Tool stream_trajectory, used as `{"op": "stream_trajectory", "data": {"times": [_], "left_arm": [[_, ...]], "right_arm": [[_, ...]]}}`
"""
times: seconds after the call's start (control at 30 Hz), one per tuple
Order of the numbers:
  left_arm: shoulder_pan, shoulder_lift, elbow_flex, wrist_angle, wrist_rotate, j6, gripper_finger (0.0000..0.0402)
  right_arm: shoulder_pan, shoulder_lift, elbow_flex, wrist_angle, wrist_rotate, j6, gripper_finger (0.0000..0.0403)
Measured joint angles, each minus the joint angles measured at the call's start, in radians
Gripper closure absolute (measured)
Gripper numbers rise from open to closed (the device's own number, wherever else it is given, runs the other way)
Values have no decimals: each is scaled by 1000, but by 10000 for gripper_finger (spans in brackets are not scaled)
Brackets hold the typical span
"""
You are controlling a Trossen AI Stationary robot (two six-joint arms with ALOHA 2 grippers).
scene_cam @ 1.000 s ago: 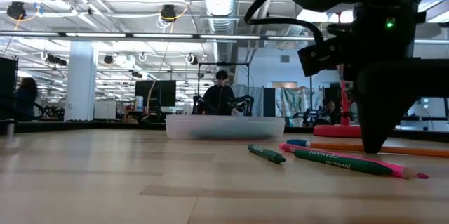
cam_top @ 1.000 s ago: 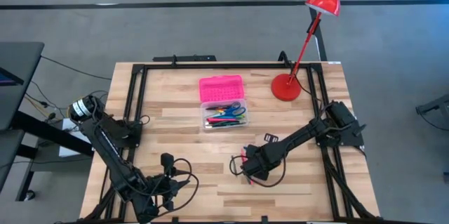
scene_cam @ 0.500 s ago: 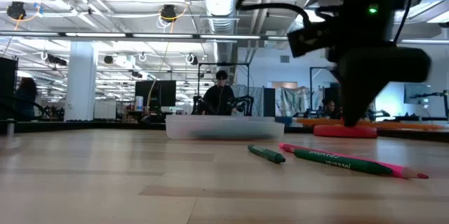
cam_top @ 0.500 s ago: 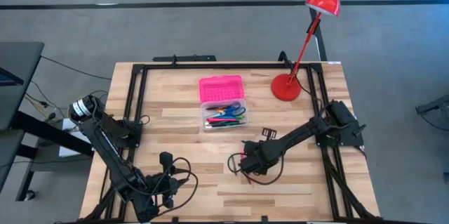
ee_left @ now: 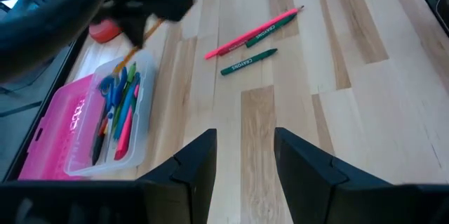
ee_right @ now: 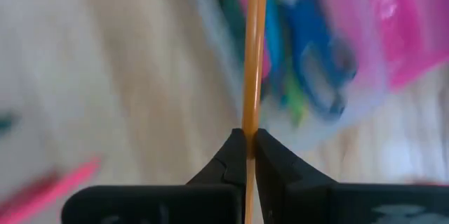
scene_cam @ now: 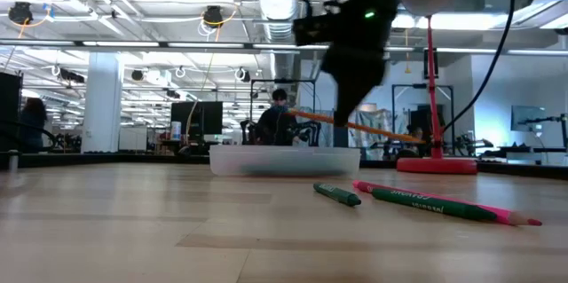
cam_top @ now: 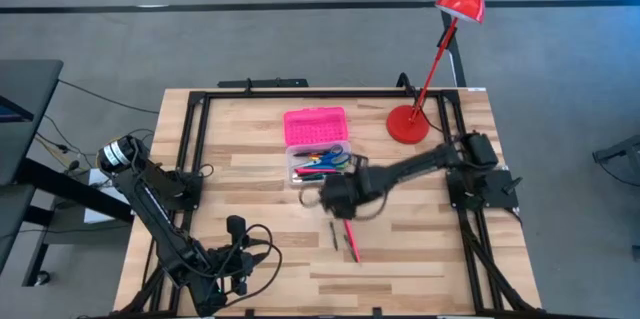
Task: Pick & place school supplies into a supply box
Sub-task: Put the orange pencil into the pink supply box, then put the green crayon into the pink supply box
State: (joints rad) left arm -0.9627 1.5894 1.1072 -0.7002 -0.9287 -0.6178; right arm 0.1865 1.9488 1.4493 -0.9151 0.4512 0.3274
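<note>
Orange pencil (ee_right: 252,69) clamped between the right pincer (ee_right: 249,138) fingers, seen in the right wrist view with its eraser end pointing toward the clear tray of the supply box (ee_right: 365,76), where scissors (ee_right: 319,55) and other pens already lie. High view: right pincer (cam_top: 335,195) hangs just beside the near edge of the supply box (cam_top: 318,149), pink lid (cam_top: 315,124) folded open behind it; three loose items, a pink pen (cam_top: 350,241) and two green crayons (cam_top: 335,238), lie on the counter (cam_top: 420,259) near the front; red lamp (cam_top: 408,124) stands at the far right; left pincer (cam_top: 238,259) waits at the front left. Low view: pencil (scene_cam: 355,125) is held tilted above the tray (scene_cam: 284,160), with the green crayons (scene_cam: 337,194) and pink pen (scene_cam: 444,203) lying in front. Left wrist view: left pincer (ee_left: 245,161) is released, holding nothing, looking across at the box (ee_left: 112,119). Risk, as a judgement: the pencil is long and held off-centre, so if let go before it clears the rim it may catch on the near wall and tip back onto the counter; a steep tilt could also leave it propped across the pens inside.
</note>
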Motion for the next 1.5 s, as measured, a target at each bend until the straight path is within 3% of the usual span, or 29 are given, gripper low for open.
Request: {"op": "stream_trajectory", "data": {"times": [0.23,0.5,1.03,1.5], "left_arm": [[-2,0,0,-42,5,-28,263],[-15,0,0,-155,3,-112,263],[-57,0,0,-183,-2,-145,263],[-39,0,0,-201,-31,-137,263]], "right_arm": [[-164,0,1,255,-84,-300,402],[-283,23,0,414,-235,-430,402],[-319,98,0,397,-296,-433,399],[-298,75,1,361,-335,-352,311]]}}
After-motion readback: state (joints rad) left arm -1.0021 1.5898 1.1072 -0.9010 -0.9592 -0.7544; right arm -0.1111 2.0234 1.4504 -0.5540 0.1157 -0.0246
